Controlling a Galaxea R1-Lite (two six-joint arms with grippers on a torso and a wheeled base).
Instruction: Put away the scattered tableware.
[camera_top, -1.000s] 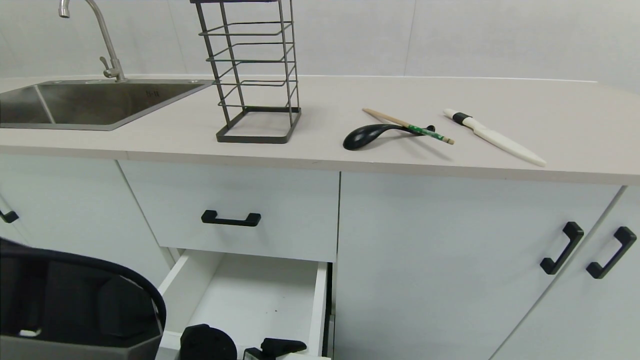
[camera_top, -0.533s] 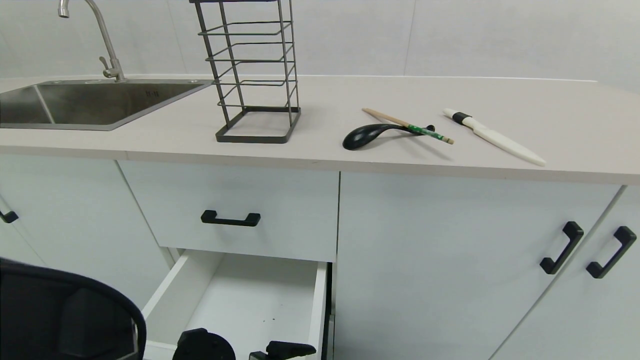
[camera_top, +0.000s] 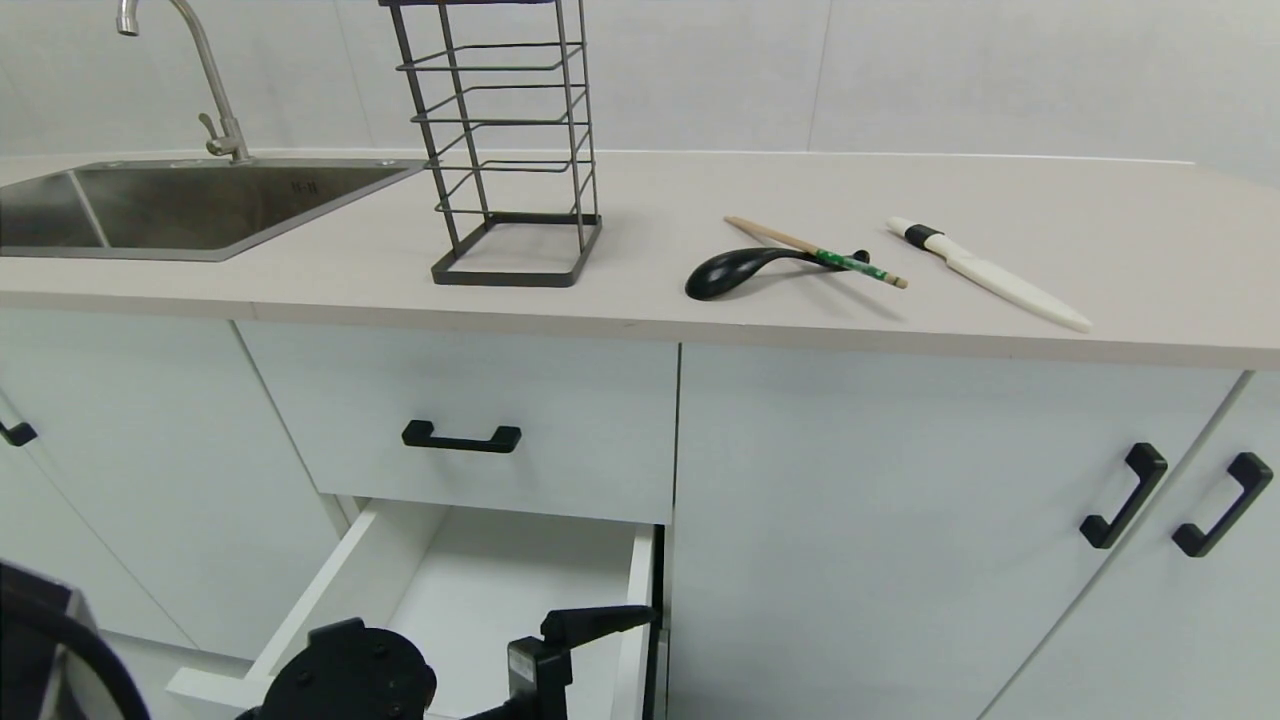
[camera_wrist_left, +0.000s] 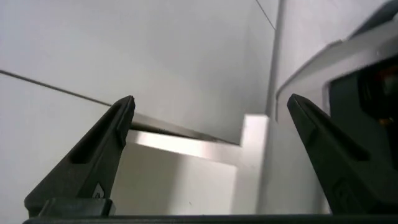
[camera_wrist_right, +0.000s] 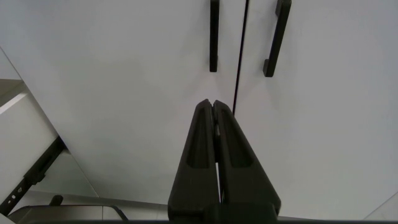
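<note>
Black spoon (camera_top: 735, 270): is lying on the counter (camera_top: 300, 260) near its front edge, right of the middle, with its bowl turned toward the wire rack.
Chopsticks (camera_top: 815, 252): are lying slantwise across the end of the spoon's handle, touching it; whether it is one or a pair cannot be told.
White knife (camera_top: 990, 275): is lying right of the chopsticks and apart from them, its tip pointing toward the front edge near the counter's right end.
Wire rack (camera_top: 505, 282): is standing upright left of the spoon, between it and the sink.
Sink (camera_top: 200, 205): is sitting at the counter's left end, with the faucet (camera_top: 215, 90) rising at the back edge.
Lower drawer (camera_top: 635, 600): is standing open beneath a shut drawer with a black handle (camera_top: 462, 437).
Left gripper (camera_wrist_left: 209, 102): is hanging by the open drawer, fingers spread wide apart, holding nothing.
Right gripper (camera_wrist_right: 213, 106): is facing the cabinet doors (camera_wrist_right: 124, 93), fingers pressed together, holding nothing.
</note>
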